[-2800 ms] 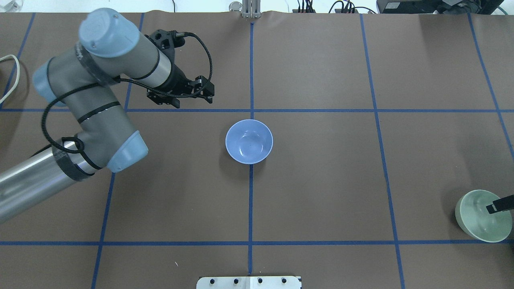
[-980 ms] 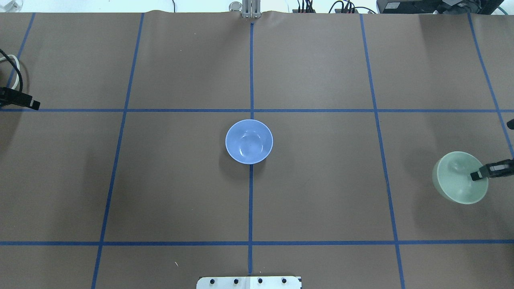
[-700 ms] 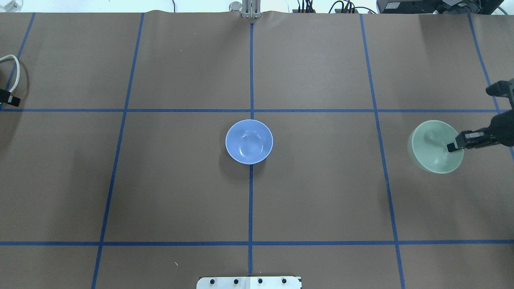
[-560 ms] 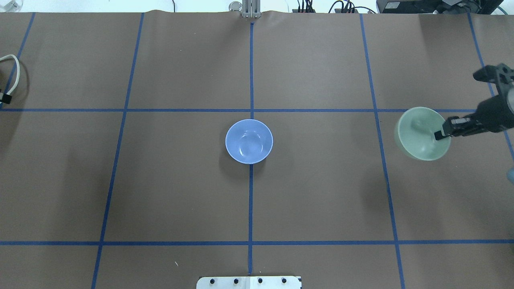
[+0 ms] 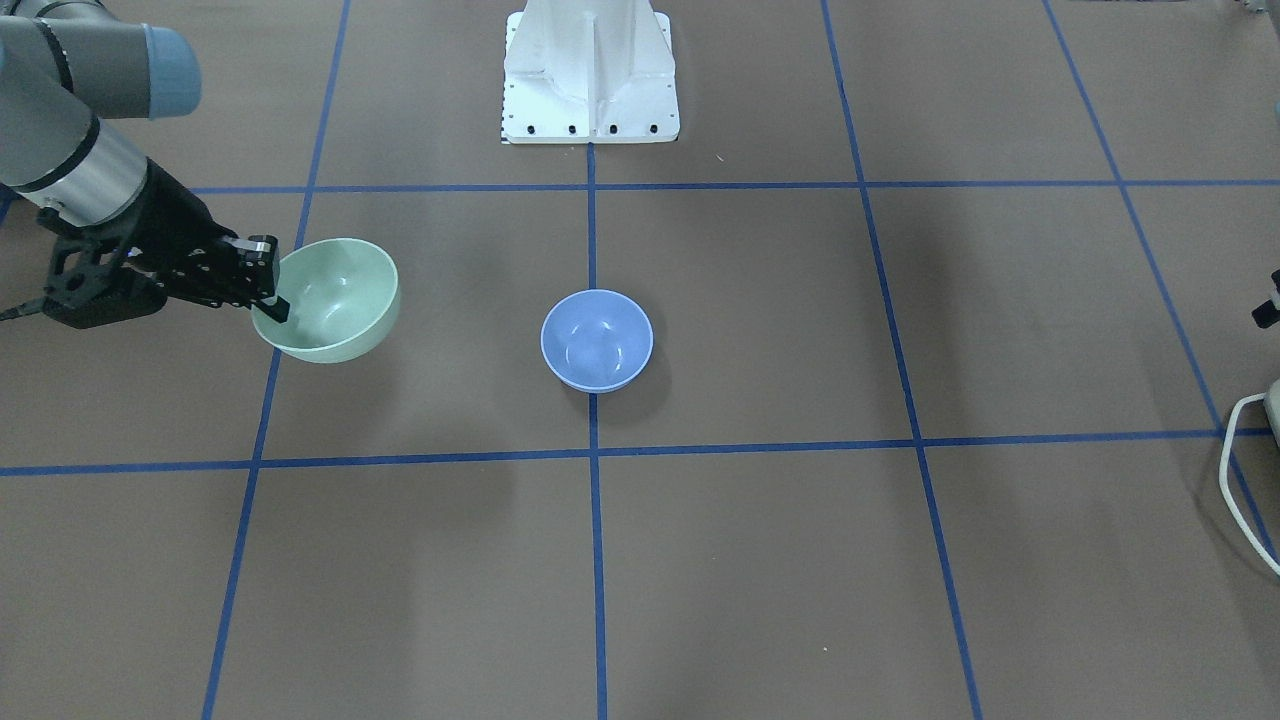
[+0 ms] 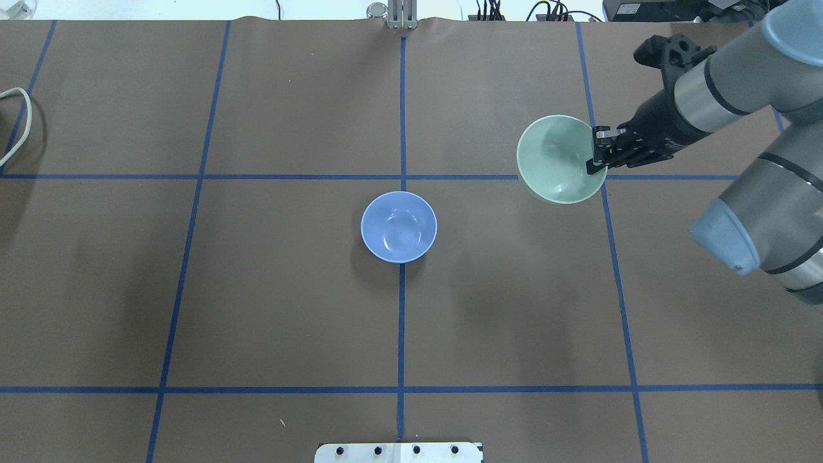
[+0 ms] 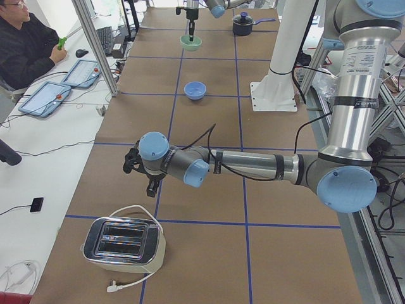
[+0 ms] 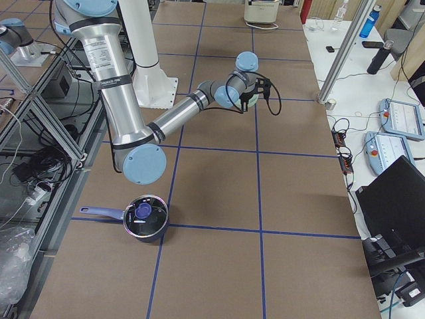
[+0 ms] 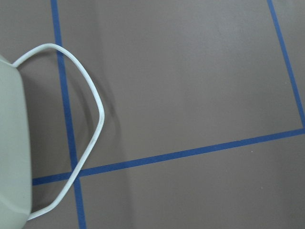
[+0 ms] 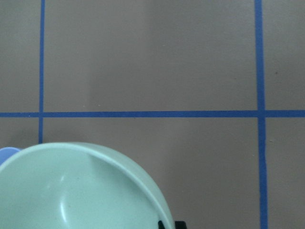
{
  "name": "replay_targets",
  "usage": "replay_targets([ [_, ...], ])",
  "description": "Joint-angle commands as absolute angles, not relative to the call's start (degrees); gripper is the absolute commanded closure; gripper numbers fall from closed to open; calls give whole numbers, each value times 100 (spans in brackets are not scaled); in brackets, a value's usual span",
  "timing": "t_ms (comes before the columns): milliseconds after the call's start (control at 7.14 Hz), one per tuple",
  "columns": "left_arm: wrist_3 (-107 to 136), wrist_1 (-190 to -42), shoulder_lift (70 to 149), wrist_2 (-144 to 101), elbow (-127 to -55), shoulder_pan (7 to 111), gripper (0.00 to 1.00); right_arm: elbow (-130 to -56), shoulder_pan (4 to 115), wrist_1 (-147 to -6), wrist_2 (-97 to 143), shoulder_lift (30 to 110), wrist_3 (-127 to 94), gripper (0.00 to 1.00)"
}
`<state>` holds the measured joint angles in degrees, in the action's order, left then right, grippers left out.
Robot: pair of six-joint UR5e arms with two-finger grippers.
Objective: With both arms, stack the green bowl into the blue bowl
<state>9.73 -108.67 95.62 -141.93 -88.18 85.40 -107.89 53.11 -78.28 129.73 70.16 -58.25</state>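
My right gripper [image 6: 595, 161] is shut on the right rim of the pale mint-green bowl [image 6: 558, 158] and holds it off the table, slightly tilted, to the right of and beyond the blue bowl [image 6: 398, 226]. In the front view the green bowl [image 5: 335, 295] hangs left of the blue bowl [image 5: 597, 340], held by the right gripper [image 5: 268, 300]. The right wrist view shows the green bowl [image 10: 81, 191] from above. The blue bowl stands upright and empty at the table's middle. My left gripper [image 7: 140, 172] hovers near the toaster, outside the overhead view; I cannot tell whether it is open or shut.
A toaster [image 7: 123, 244] with a white cable [image 6: 19, 122] sits at the left end of the table. A pot [image 8: 145, 216] stands at the right end. The white pedestal [image 5: 590, 70] stands at the robot's side. An operator [image 7: 25, 44] sits at a side desk.
My right gripper has carried the green bowl from the right front edge up and leftward toward the middle. My left arm has withdrawn to the left, out of the overhead view.
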Motion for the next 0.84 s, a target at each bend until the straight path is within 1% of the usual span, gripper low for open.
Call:
replay_targets([
  [0,650,-10547,9694,-14150,-8798,8753,3,-10776,4828,-8182,12466,6593,-6063,100],
  [420,650,-10538,9694,-14150,-8815,8763,3,-10583,4115,-8235,11928,6119,-6810,100],
  [700,650,-10538,9694,-14150,-8824,8789,3,-10267,3999,-8209,11856,5714,-6996,100],
])
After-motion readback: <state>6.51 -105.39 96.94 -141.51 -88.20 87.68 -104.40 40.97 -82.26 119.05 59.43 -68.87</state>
